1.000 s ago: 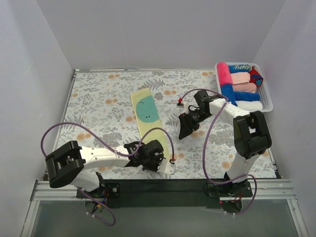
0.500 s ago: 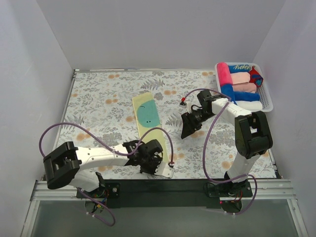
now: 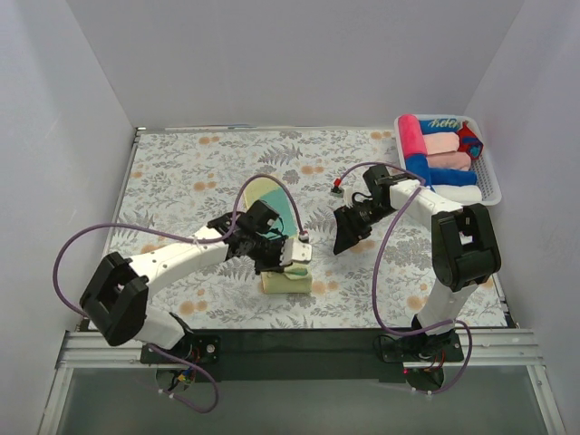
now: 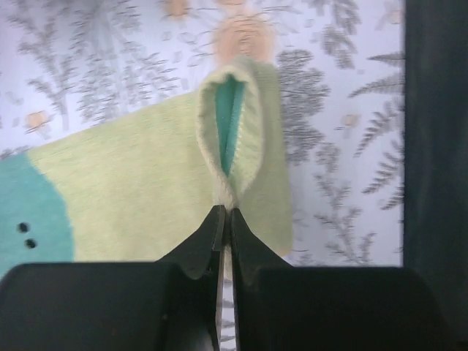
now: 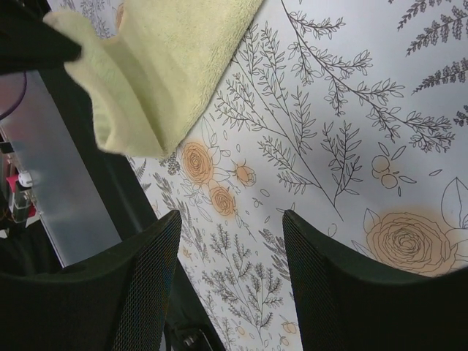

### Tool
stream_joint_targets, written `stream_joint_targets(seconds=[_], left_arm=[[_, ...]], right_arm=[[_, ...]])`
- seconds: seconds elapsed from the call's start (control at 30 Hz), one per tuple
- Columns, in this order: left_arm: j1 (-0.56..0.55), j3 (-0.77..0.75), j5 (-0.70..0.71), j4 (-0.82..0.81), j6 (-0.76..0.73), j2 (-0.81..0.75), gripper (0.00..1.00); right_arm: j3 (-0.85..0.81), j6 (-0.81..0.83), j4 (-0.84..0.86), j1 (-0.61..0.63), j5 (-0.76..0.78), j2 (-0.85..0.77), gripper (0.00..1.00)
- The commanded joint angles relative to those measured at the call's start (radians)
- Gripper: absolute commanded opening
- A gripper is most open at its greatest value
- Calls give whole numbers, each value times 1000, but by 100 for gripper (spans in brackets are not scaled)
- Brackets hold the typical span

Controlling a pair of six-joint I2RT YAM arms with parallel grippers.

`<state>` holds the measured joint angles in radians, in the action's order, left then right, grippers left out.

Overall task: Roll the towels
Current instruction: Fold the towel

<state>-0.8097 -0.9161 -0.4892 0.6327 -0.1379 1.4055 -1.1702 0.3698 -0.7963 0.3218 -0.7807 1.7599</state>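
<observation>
A pale yellow towel (image 3: 286, 283) with a teal-green patch (image 3: 264, 191) lies lengthwise at the middle of the table, its near end lifted and doubled back over itself. My left gripper (image 3: 289, 257) is shut on that near edge. In the left wrist view the fingertips (image 4: 216, 219) pinch the towel (image 4: 139, 190) where it forms a loop with a teal lining (image 4: 230, 131). My right gripper (image 3: 345, 236) hovers open just right of the towel. Only floral table shows between its fingers (image 5: 146, 285), and the towel's fold (image 5: 157, 69) hangs at the upper left of its view.
A white basket (image 3: 494, 188) at the back right holds several rolled towels in pink, blue, peach and white. The table carries a floral cloth (image 3: 181, 181). White walls close in the left, back and right sides.
My left gripper closed on the towel's near end, lifted it and carried it away from the table's front edge, folding the towel over. My right gripper has hardly moved.
</observation>
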Motion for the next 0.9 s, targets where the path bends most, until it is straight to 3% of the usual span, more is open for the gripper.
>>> stream_joint_targets(seconds=[0.0,0.37,0.87], left_arm=[[85,-79,-48,-19,-80,53,0],[306,-188,-40,-120,-131,257,0],[360,-234,-25,-162,-164,334,0]], right_arm=[[-14,14,-29,-4,-22,-20,54],[-17,27,-41,-6,-29,-14,54],[-19,32,-47,-7,-40,3,54]])
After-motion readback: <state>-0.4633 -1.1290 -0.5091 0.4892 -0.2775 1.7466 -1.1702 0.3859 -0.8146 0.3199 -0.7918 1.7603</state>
